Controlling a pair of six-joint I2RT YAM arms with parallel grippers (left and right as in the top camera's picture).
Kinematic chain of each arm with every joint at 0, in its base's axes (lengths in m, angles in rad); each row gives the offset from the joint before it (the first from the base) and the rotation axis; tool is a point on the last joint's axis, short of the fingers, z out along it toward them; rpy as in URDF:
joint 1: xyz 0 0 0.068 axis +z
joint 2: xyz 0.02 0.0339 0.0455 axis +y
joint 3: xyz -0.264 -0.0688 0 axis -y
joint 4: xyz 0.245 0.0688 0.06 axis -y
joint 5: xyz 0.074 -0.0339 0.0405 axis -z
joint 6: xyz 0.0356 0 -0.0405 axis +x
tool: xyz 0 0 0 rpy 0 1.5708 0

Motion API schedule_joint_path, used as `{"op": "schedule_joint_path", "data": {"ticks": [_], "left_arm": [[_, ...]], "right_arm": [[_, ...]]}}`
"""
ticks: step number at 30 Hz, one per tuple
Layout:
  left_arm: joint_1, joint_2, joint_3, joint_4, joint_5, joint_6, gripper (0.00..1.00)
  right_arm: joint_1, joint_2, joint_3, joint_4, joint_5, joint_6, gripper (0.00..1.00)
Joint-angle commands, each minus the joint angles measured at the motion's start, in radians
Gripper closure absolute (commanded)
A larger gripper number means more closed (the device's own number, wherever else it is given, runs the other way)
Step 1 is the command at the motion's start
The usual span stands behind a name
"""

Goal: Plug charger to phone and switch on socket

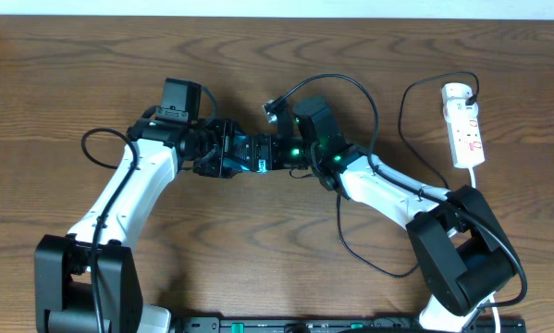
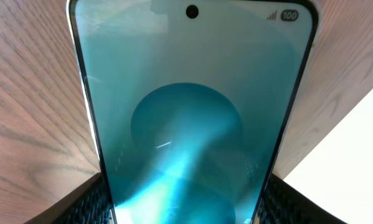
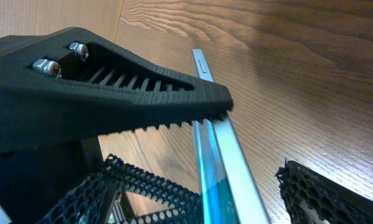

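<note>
The phone (image 1: pixel 258 154) is held off the table at the centre, between both arms. My left gripper (image 1: pixel 232 155) is shut on it; in the left wrist view the light blue screen (image 2: pixel 192 112) faces the camera and fills the space between my fingers (image 2: pixel 186 208). My right gripper (image 1: pixel 280 153) is open, its fingers (image 3: pixel 236 202) on either side of the phone's thin edge (image 3: pixel 226 155) with gaps showing. The charger's thin black cable (image 1: pixel 346 81) arcs behind the right arm. Its plug tip (image 1: pixel 273 104) lies free on the table. The white socket (image 1: pixel 464 125) lies at the far right.
The wooden table (image 1: pixel 258 259) fills the view. A cable loop (image 1: pixel 378 264) lies in front of the right arm's base. The left gripper's black finger (image 3: pixel 99 99) fills the upper left of the right wrist view.
</note>
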State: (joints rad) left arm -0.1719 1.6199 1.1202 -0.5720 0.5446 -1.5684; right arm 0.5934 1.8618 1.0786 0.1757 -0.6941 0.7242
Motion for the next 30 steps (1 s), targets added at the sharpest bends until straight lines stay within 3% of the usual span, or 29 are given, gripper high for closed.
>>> {"op": "schedule_joint_path", "data": {"ticks": [1,8,15,30], "left_arm": [[-0.005,-0.004,-0.002,0.006,0.017,-0.012,0.93],[-0.005,-0.004,-0.002,0.006,0.017,-0.012,0.93],[-0.005,-0.004,-0.002,0.005,0.017,-0.011,0.93],[-0.005,-0.004,-0.002,0.005,0.044,-0.011,0.92]], "right_arm": [[0.004,0.009,0.013,0.001,0.011,0.008,0.11],[0.004,0.009,0.013,0.0,0.011,0.0,0.13],[0.003,0.009,0.013,-0.001,0.011,-0.008,0.34],[0.003,0.009,0.013,0.0,0.011,-0.008,0.53]]}}
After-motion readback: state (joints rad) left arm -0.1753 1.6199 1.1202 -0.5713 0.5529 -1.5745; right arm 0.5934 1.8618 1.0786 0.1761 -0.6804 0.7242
